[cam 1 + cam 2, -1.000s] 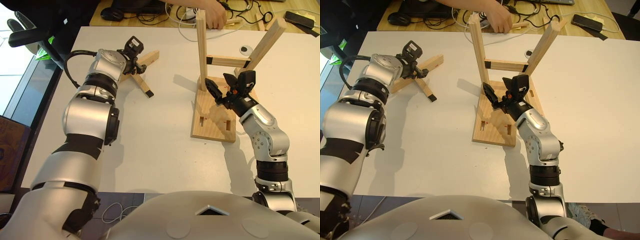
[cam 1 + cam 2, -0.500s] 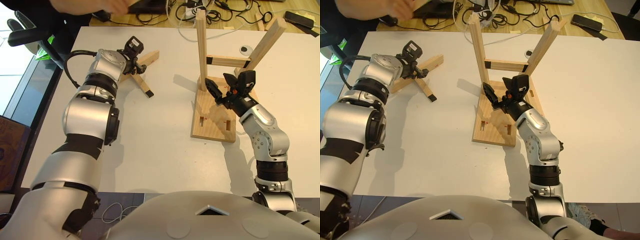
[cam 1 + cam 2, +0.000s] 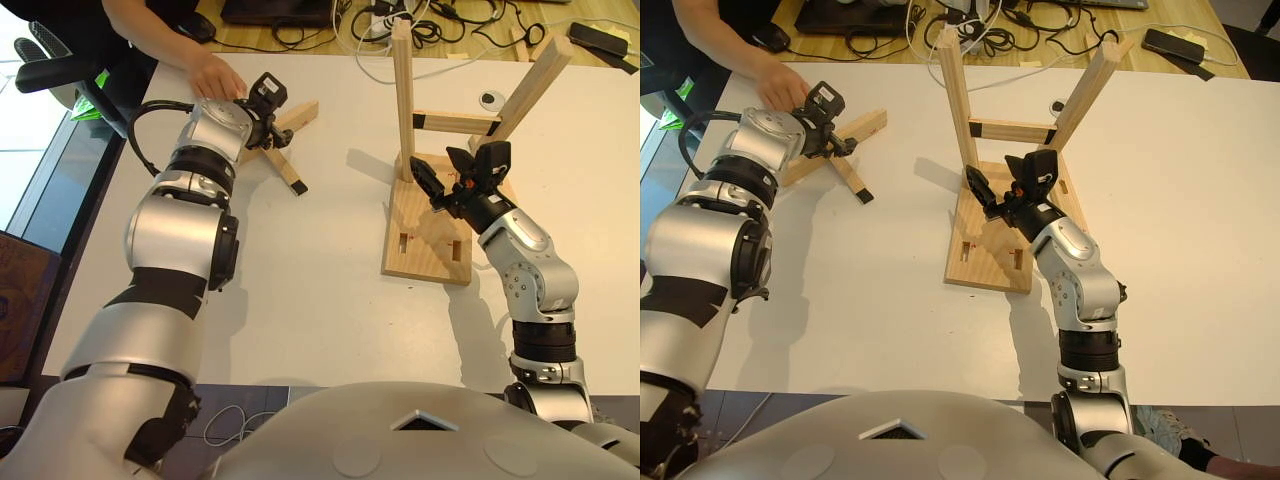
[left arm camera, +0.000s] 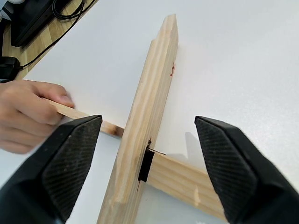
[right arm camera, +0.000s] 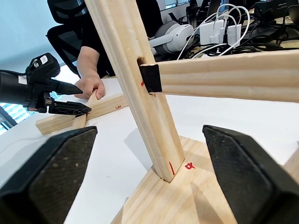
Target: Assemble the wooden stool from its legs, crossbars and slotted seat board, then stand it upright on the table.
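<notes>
Bright, even overhead light fills my views, and the white surface [image 3: 320, 300] looks pale, close to glare. The upright leg [image 3: 403, 95] throws a soft shadow toward my left. The pads [image 4: 70, 163] of my left gripper [image 4: 147, 133] look dark.

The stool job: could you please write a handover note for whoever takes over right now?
Left tool open over the loose leg-and-crossbar piece at the table's far left; a person's hand holds a separate thin stick against it.
Right tool open, at the upright leg's base.
Done: two legs joined by a crossbar stand on the flat seat board.
Left: fit the loose piece into the two empty slots, then turn the stool upright.
</notes>
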